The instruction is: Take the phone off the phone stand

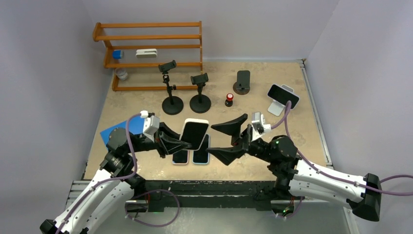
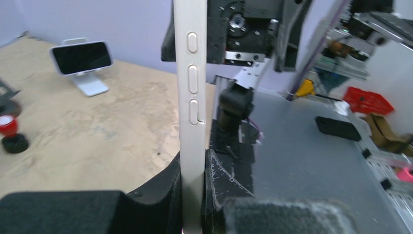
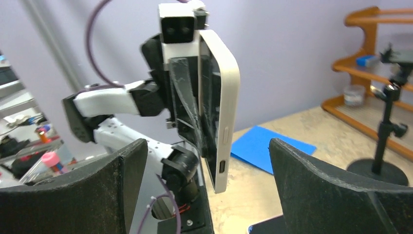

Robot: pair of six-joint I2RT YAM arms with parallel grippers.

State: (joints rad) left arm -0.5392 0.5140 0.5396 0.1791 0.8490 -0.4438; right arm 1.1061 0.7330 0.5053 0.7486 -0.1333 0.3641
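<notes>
- Phone (image 1: 195,132), white-edged, hangs in the air clear of every stand, pinched at its lower end by the left gripper (image 1: 181,143); jaws narrow, tight on it.
- Right gripper (image 1: 233,139) faces it from just beside, jaws wide, holding nothing.
- Two dark phones (image 1: 200,156) lie flat on the tabletop (image 1: 146,105) under the held one.
- Second phone (image 1: 282,95) sits on the white stand (image 1: 275,108) at far right, well apart.
- Judgement: lift-off looks done; handover or set-down is left, plus the far-right phone if it counts.
</notes>
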